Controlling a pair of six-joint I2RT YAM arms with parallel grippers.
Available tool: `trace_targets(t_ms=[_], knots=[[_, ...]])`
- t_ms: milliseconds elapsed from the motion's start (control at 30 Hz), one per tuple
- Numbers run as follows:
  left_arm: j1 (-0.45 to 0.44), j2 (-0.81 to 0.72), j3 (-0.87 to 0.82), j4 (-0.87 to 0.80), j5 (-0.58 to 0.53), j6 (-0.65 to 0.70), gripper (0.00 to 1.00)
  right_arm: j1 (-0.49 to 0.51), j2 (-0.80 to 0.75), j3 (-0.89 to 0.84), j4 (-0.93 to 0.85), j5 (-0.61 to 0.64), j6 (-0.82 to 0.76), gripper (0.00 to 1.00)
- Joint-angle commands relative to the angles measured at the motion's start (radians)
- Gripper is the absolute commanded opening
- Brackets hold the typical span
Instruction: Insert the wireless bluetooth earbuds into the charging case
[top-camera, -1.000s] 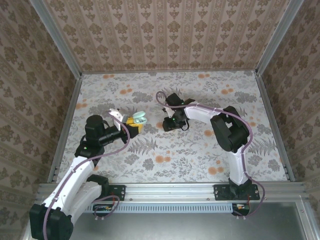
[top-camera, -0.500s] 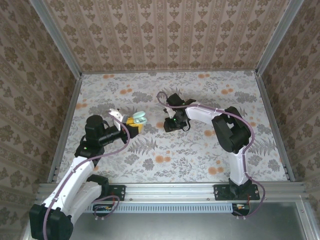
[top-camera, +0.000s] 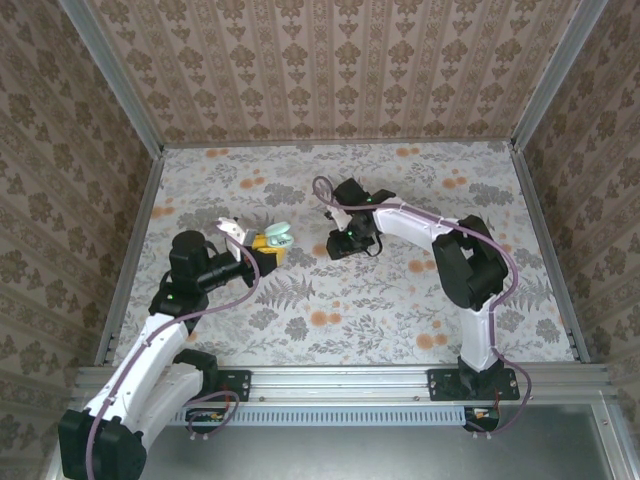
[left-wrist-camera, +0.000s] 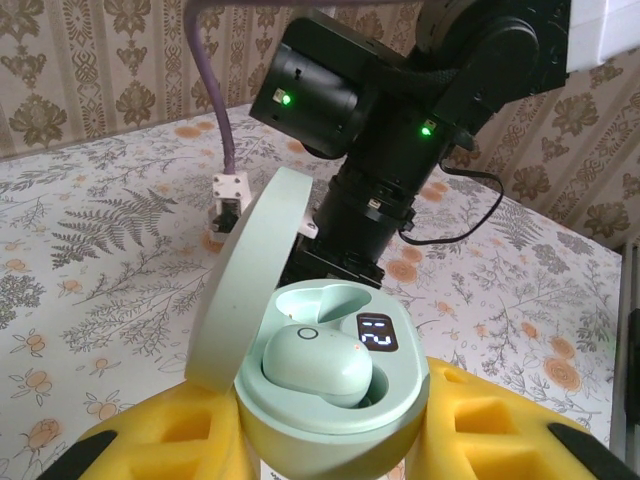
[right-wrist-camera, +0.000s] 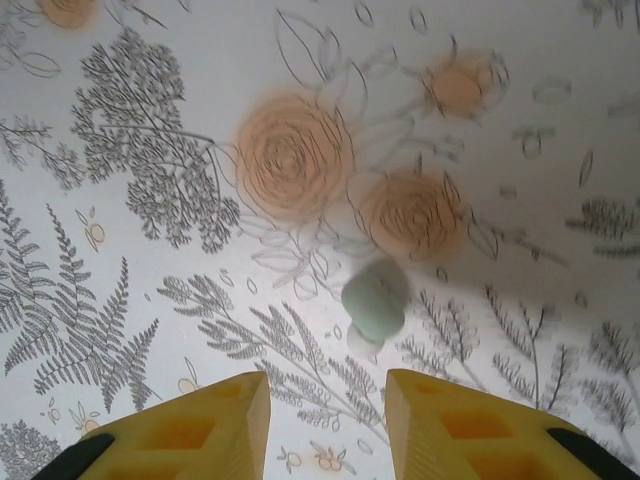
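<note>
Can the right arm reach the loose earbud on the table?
Probably yes: the earbud lies bare on the table just ahead of the open right gripper, with nothing crowding it.

A pale green earbud (right-wrist-camera: 375, 300) is being carried by the floral-patterned counter (right-wrist-camera: 560, 200), apparently lying on its side.

Ahead of the right gripper (right-wrist-camera: 327, 425), the table (right-wrist-camera: 150, 120) lies open on every side of the loose earbud (right-wrist-camera: 375, 300), and the gap between the yellow fingers (right-wrist-camera: 215, 430) is unobstructed. At the left gripper (left-wrist-camera: 330, 440), the raised lid (left-wrist-camera: 250, 290) walls the left side of the charging case (left-wrist-camera: 335, 405) mouth. A seated earbud (left-wrist-camera: 315, 362) occupies one socket, and the right arm (left-wrist-camera: 400, 110) stands just beyond.
</note>
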Motion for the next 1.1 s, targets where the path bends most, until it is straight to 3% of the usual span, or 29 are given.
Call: trace_targets(t_ms=[0,200,600,767,1067], knots=[[-0.009,-0.02,-0.001,-0.006,0.003,-0.004,0.17,0.001,0.054,0.064,-0.076,0.033,-0.123,0.38],[-0.009,-0.022,-0.002,-0.012,-0.003,-0.002,0.17,0.001,0.106,0.121,-0.113,0.026,-0.205,0.42],[-0.009,-0.013,0.004,-0.018,-0.011,0.008,0.17,0.0,0.172,0.135,-0.122,0.013,-0.241,0.39],[-0.009,-0.012,0.006,-0.02,-0.012,0.014,0.17,0.0,0.179,0.132,-0.112,0.033,-0.218,0.35],[-0.009,-0.011,0.008,-0.021,-0.009,0.015,0.17,0.0,0.156,0.106,-0.107,0.067,-0.156,0.17]])
